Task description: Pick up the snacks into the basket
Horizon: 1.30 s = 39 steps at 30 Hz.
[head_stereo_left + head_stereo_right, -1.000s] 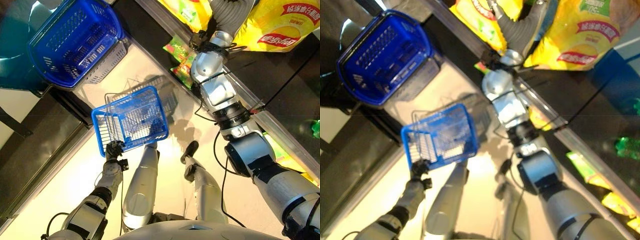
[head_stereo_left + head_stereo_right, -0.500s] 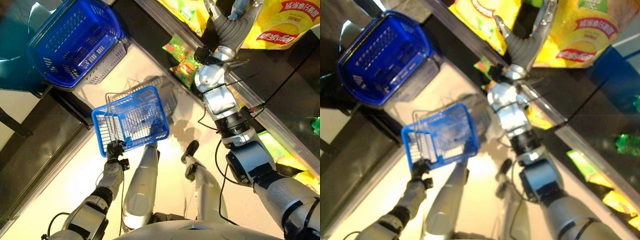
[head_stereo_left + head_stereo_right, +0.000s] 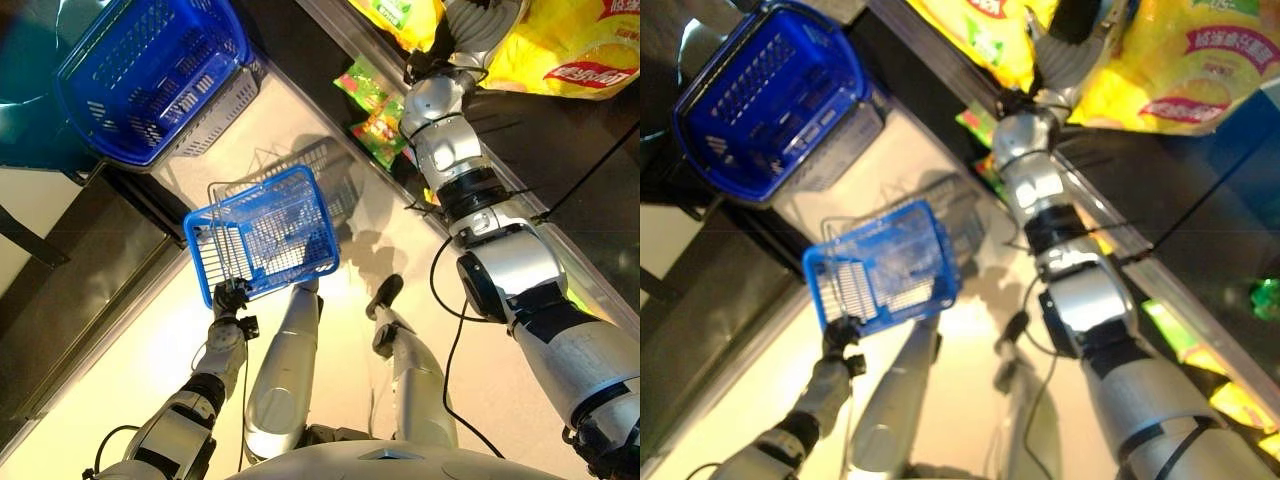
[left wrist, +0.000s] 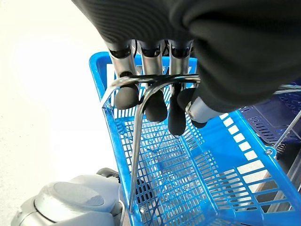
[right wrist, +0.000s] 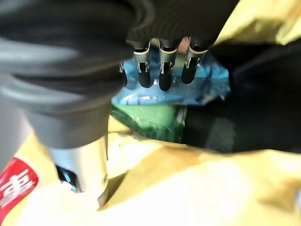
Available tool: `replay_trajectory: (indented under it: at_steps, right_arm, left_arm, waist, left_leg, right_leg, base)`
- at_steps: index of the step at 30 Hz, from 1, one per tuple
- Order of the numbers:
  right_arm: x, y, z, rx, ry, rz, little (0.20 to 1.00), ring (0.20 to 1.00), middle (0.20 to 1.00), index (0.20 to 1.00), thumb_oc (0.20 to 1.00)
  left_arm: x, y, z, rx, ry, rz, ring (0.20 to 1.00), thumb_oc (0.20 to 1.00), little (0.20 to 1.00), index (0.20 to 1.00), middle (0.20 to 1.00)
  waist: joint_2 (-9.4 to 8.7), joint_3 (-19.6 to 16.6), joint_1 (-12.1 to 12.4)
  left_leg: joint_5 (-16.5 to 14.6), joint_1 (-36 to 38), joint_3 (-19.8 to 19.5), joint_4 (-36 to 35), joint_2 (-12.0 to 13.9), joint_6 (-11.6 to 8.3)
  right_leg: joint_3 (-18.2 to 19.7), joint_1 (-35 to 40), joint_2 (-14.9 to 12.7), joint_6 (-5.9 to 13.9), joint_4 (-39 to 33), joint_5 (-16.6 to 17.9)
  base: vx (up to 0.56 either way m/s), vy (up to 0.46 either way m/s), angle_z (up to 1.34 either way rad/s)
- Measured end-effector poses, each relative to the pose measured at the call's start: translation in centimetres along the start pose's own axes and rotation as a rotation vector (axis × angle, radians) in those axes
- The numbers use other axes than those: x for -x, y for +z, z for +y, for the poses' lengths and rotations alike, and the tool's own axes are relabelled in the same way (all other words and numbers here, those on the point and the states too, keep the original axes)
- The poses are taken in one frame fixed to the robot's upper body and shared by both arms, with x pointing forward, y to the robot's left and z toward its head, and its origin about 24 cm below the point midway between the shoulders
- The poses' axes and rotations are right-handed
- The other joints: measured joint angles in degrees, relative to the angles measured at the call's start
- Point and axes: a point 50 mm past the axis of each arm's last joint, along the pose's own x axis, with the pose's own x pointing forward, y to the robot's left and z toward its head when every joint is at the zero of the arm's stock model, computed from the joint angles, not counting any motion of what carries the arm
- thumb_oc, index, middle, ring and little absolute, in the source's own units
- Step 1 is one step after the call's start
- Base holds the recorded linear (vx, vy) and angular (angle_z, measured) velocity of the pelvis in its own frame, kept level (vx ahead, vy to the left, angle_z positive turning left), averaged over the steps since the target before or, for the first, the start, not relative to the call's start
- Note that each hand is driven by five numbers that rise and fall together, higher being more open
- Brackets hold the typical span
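Note:
A light blue wire basket (image 3: 250, 195) hangs in front of me, empty, with my left hand (image 3: 228, 298) below it. That hand's fingers (image 4: 126, 94) are curled round the basket's metal handles (image 4: 136, 141). My right arm reaches to the snack shelf, and my right hand (image 3: 478, 12) sits between big yellow snack bags (image 3: 580, 50). Its fingers (image 5: 161, 70) are straight and point at a blue snack bag (image 5: 207, 87) with a green pack (image 5: 150, 117) under it. Nothing is held; the thumb (image 5: 87, 165) rests by a yellow bag (image 5: 188, 183).
Dark blue plastic baskets (image 3: 150, 70) are stacked at the upper left on the floor. Small green snack packs (image 3: 375, 120) lie on the lower shelf, behind its metal edge (image 3: 340, 30). Pale floor spreads below the hanging basket.
My right arm has moved down, bringing the hand in among the yellow bags. The left hand keeps hold of the basket, which has stayed in place.

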Motion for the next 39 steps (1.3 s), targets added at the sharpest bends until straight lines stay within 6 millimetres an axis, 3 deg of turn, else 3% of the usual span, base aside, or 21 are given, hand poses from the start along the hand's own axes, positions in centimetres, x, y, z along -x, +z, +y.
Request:
replay_trajectory:
  at_steps: [3, 9, 12, 20, 31, 39]
  right_arm:
    - [0.3, 0.3, 0.5, -0.086, 0.037, 0.028, 1.0, 1.0, 1.0, 1.0, 1.0]
    - [1.5, 3.2, 2.0, -0.372, 0.188, 0.017, 1.0, 1.0, 1.0, 1.0, 1.0]
    - [2.1, 3.5, 2.4, -0.407, 0.23, 0.005, 0.2, 0.2, 0.2, 0.2, 0.2]
    - [1.6, 3.3, 2.0, -0.393, 0.217, 0.0, 0.2, 0.2, 0.2, 0.2, 0.2]
    - [0.9, 0.8, 1.4, -0.251, 0.186, 0.068, 0.2, 0.2, 0.2, 0.2, 0.2]
    - [0.2, 0.8, 0.8, -0.216, 0.178, 0.05, 0.2, 0.2, 0.2, 0.2, 0.2]
  left_arm:
    - [0.0, -0.1, 0.0, 0.003, 0.0, 0.005, 0.2, 0.2, 0.2, 0.2, 0.2]
    - [0.0, -0.3, 0.2, 0.014, -0.001, 0.021, 0.2, 0.2, 0.2, 0.2, 0.2]
    - [-0.1, -0.3, 0.3, 0.018, 0.0, 0.031, 0.2, 0.2, 0.2, 0.2, 0.2]
    - [-0.1, -0.7, 0.5, 0.067, 0.013, 0.057, 0.2, 0.2, 0.2, 0.2, 0.2]
    - [-0.1, -0.8, 0.6, 0.065, 0.01, 0.063, 0.2, 0.2, 0.2, 0.2, 0.2]
    - [-0.1, -0.8, 0.5, 0.066, 0.006, 0.061, 0.2, 0.2, 0.2, 0.2, 0.2]
  waist:
    - [0.0, 0.0, -0.06]
    - [-0.01, 0.0, -0.04]
    - [-0.03, -0.02, -0.09]
    - [-0.07, -0.04, -0.08]
    - [-0.09, -0.05, -0.08]
    - [-0.09, -0.05, -0.11]
  left_leg:
    - [-0.02, -0.13, 0.02, -0.06, 0.03, -0.02]
    - [-0.05, -0.26, 0.02, -0.02, 0.03, -0.06]
    - [-0.31, -0.23, 0.05, 0.24, 0.1, -0.34]
    - [-0.2, -0.04, 0.01, 0.5, 0.38, -0.22]
    - [-0.08, 0.04, -0.05, 1.1, 0.54, -0.11]
    - [-0.02, 0.04, -0.04, 1.14, 0.55, -0.03]
  right_leg:
    - [0.0, -0.03, 0.09, 0.0, -0.28, 0.07]
    - [-0.01, -0.06, 0.1, 0.01, -0.34, 0.07]
    - [0.01, 0.11, 0.16, 0.03, -0.25, 0.09]
    - [0.11, 0.62, 0.54, -0.1, -0.22, 0.12]
    - [0.02, 1.0, 0.73, -0.19, -0.13, 0.47]
    - [0.02, 1.05, 0.85, -0.2, -0.18, 0.49]
  base:
    - [0.01, 0.005, -0.01]
    - [0.0, 0.0, 0.0]
    - [0.06, -0.022, 0.0]
    - [-0.01, 0.004, 0.0]
    - [-0.01, 0.003, 0.0]
    - [0.0, 0.0, 0.0]
